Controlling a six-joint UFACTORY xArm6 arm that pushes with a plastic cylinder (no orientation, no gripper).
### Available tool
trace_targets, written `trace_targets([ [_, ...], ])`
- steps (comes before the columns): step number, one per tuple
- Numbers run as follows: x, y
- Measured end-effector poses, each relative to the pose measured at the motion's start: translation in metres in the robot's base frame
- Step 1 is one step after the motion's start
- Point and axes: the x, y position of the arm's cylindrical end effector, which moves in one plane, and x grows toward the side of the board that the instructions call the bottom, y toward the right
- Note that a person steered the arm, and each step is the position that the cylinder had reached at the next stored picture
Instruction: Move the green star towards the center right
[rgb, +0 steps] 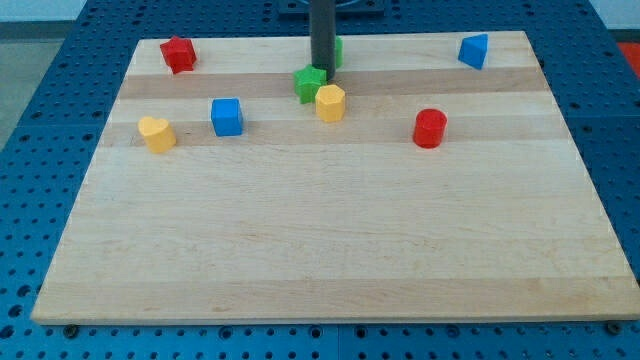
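The green star (309, 83) lies near the view's top centre of the wooden board (330, 240). A yellow hexagonal block (330, 102) touches its lower right side. My tip (323, 66) stands just above and to the right of the green star, at its upper edge. The rod rises out of the view's top. Another green block (338, 50) is mostly hidden behind the rod.
A red block (178, 54) lies at the view's top left, a blue cube (227, 116) and a yellow heart-like block (156, 133) at the left, a red cylinder (430, 128) at the centre right, a blue block (473, 50) at the top right.
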Motion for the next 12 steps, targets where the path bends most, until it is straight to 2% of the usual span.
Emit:
trace_targets([
  [2,0.002,-0.064],
  [3,0.008,-0.068],
  [5,0.012,-0.043],
  [7,0.041,-0.042],
  [11,0.058,0.033],
  [12,0.082,0.033],
])
